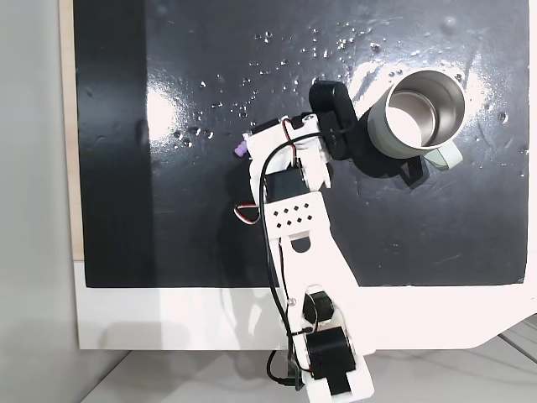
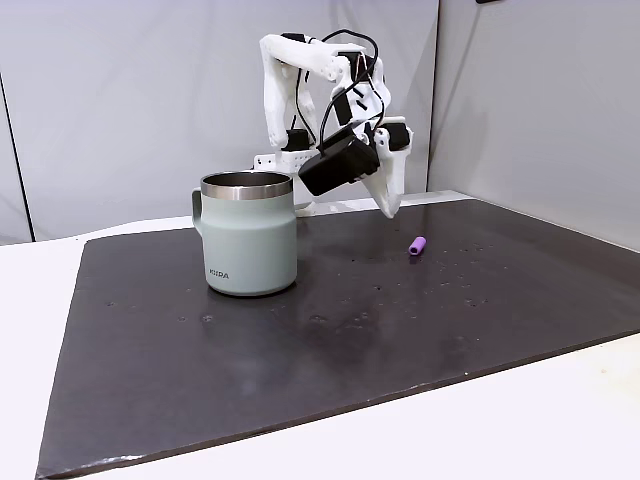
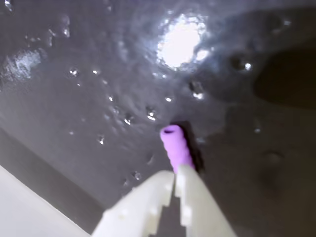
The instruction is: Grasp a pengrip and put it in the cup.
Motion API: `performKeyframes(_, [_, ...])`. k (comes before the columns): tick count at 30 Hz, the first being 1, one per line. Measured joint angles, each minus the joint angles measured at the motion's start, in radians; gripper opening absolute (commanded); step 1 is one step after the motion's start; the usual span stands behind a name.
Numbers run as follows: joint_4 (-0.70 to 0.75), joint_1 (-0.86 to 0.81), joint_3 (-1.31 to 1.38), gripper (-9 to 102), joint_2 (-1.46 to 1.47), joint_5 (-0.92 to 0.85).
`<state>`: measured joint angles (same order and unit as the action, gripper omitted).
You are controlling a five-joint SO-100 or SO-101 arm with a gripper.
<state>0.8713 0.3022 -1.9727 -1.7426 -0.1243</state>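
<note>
Wrist view placed the pengrip [image 3: 177, 149] lying just beyond the closed, empty jaws of the gripper [image 3: 177, 174], its long axis pointing straight away.

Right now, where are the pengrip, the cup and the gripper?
pengrip [image 2: 417, 245]: a fixed view, middle of its purple body on the mat.
cup [image 2: 250, 245]: a fixed view, grey-green outer wall.
gripper [image 3: 176, 174]: wrist view, between the white fingertips, over the pengrip's near end.

Pengrip [image 1: 240, 151] mostly hidden under the arm [image 1: 298, 220] in a fixed view, its near end covered by the gripper [image 3: 176, 174] fingertips in the soft, blurred wrist view, cup [image 2: 247, 234] handle tucked behind the body, arm base cut off below.
</note>
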Motion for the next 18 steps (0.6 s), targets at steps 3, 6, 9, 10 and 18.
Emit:
performKeyframes(3, [0.015,0.002,0.074,15,0.067,-0.011])
performKeyframes(6, [0.028,0.002,0.106,18,0.117,-0.021])
performKeyframes(9, [0.031,0.002,0.12,20,0.156,-0.049])
performKeyframes(10, [0.035,0.002,0.129,21,0.172,-0.06])
performKeyframes(18, [0.061,0.005,0.163,23,0.27,-0.106])
